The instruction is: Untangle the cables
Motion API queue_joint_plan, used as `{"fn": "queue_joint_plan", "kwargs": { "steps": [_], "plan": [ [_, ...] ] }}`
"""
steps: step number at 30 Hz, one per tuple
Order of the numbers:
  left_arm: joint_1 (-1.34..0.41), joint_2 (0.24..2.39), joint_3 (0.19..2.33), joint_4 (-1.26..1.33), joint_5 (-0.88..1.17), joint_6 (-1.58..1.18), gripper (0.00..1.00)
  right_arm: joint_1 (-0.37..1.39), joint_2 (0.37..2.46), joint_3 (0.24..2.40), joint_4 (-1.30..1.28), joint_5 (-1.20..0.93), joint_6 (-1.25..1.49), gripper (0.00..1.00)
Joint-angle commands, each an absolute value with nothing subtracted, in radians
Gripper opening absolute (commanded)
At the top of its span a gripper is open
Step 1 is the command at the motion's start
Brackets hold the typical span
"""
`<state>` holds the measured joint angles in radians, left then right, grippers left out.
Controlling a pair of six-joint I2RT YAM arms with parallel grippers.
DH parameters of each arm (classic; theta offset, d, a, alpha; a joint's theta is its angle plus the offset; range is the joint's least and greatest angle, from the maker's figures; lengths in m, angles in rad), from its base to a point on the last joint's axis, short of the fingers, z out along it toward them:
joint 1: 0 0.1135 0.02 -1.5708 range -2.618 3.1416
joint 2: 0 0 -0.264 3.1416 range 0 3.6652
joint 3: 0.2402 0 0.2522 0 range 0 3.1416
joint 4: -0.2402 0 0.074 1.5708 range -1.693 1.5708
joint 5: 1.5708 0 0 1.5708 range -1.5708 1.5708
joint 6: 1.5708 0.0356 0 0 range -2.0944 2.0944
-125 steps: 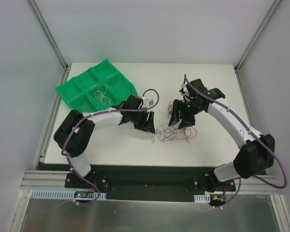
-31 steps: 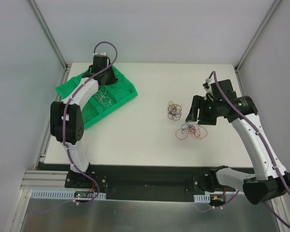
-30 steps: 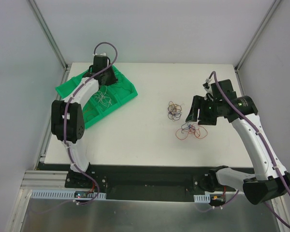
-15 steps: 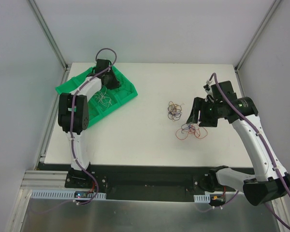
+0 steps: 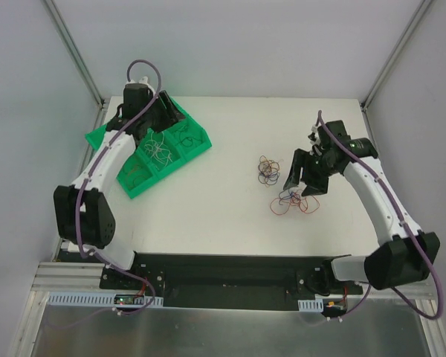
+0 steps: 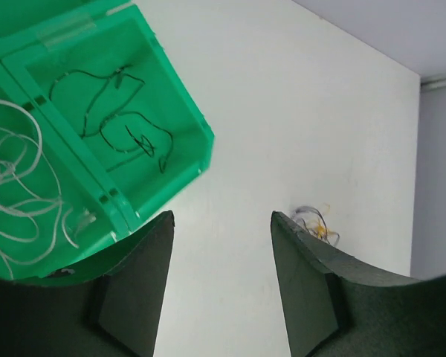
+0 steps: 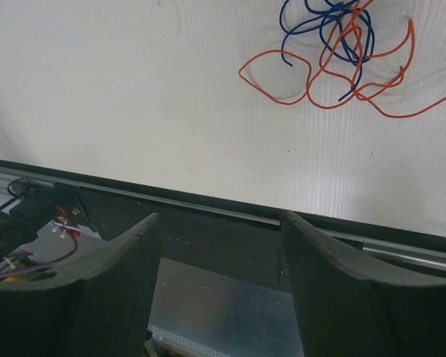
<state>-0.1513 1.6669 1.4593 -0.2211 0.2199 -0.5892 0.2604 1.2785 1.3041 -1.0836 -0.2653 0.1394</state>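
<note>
The cables lie in small clumps. A brown and orange clump (image 5: 267,171) and a red and blue clump (image 5: 290,202) rest on the white table. The red and blue cables (image 7: 334,52) spread loose in the right wrist view. In the green tray (image 5: 97,137) lie a white cable (image 5: 157,146) and a black cable (image 6: 119,119), each in its own compartment. My left gripper (image 5: 163,113) hangs open above the tray's far side, nothing between its fingers. My right gripper (image 5: 303,184) stands open just right of the two table clumps, holding nothing.
The tray (image 6: 180,160) sits tilted at the table's back left. A small distant clump (image 6: 316,223) shows past the left fingers. The table's near edge and the black rail (image 7: 208,223) run under the right gripper.
My left gripper has opened and drawn back and up over the tray's far side; the black cable lies in a tray compartment. The right gripper has shifted slightly right, still open.
</note>
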Motion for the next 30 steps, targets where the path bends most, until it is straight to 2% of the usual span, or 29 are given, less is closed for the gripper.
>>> {"fn": "queue_joint_plan", "kwargs": {
  "steps": [1,9,16,23,28,30],
  "plan": [
    [-0.228,1.516,1.303,-0.235,0.371,-0.606,0.54,0.175,1.426,1.237,-1.040,-0.423,0.163,0.67],
    [-0.524,1.350,1.019,-0.235,0.577,-0.564,0.54,0.141,1.592,1.171,-0.904,-0.379,0.182,0.66],
    [-0.538,1.232,0.980,-0.298,0.554,-0.503,0.54,0.138,1.571,0.916,-0.531,-0.368,0.449,0.55],
    [-0.538,1.172,0.971,-0.354,0.549,-0.459,0.55,0.138,1.594,0.841,-0.397,-0.210,0.567,0.48],
    [-0.538,1.167,0.977,-0.370,0.535,-0.442,0.55,0.140,1.594,0.819,-0.393,-0.209,0.574,0.29],
    [-0.538,1.183,0.983,-0.370,0.540,-0.443,0.54,0.138,1.563,0.801,-0.391,-0.199,0.543,0.14]
  ]
}}
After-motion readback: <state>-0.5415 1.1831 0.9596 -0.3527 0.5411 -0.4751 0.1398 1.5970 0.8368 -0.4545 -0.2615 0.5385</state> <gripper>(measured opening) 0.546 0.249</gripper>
